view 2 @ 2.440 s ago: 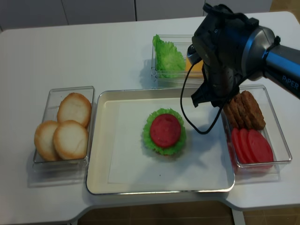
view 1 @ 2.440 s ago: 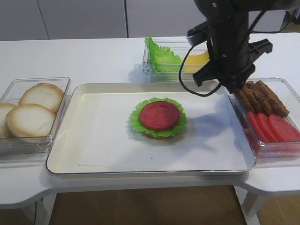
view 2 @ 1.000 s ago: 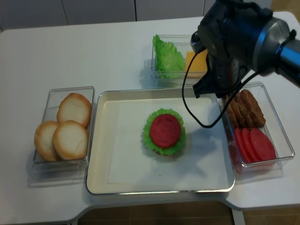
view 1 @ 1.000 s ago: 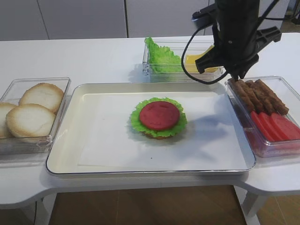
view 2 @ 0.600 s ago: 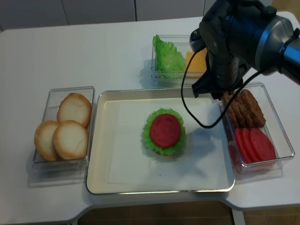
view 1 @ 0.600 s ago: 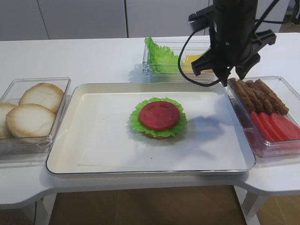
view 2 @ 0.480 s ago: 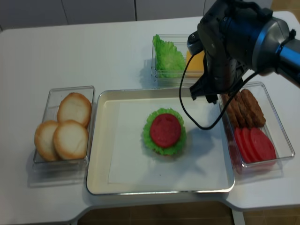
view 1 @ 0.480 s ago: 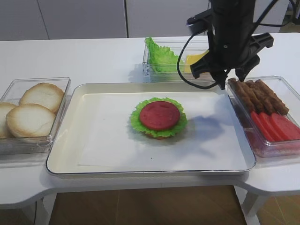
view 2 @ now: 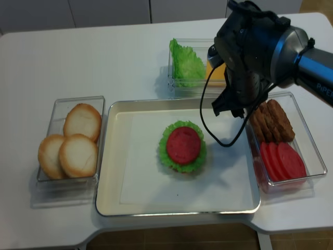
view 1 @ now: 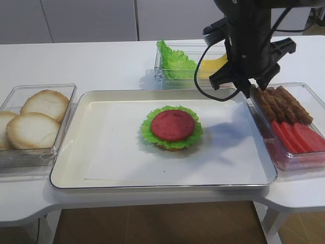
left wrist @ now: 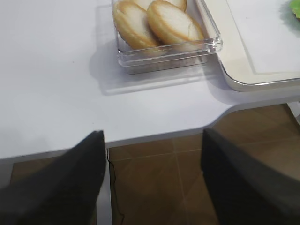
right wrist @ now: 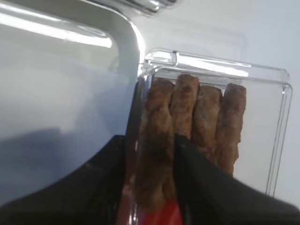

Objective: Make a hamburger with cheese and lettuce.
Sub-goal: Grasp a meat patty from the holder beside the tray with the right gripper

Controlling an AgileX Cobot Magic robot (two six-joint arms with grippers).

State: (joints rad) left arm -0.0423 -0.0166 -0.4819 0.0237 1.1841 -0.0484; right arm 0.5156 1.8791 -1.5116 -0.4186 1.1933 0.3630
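The hamburger (view 1: 172,126) (view 2: 182,146) sits mid-tray: a bun base, a frilly green leaf and a red slice on top. Loose lettuce (view 1: 175,62) (view 2: 186,61) and yellow cheese (view 1: 216,63) (view 2: 214,70) share a clear box at the back. My right gripper (view 1: 251,89) (view 2: 240,112) (right wrist: 151,140) is open. It straddles the left wall of the patty box and the leftmost brown patty (right wrist: 157,122). My left gripper (left wrist: 152,133) is open and empty over the table's front edge. It does not show in either exterior view.
Brown patties (view 1: 282,104) and red tomato slices (view 1: 297,137) fill the clear box on the right. Pale bun halves (view 1: 35,119) (left wrist: 159,21) lie in a clear box on the left. The metal tray (view 1: 101,168) holds a white paper sheet. A black cable hangs from the right arm.
The right arm rose slightly and is still over the left end of the patty box. The left gripper has not moved.
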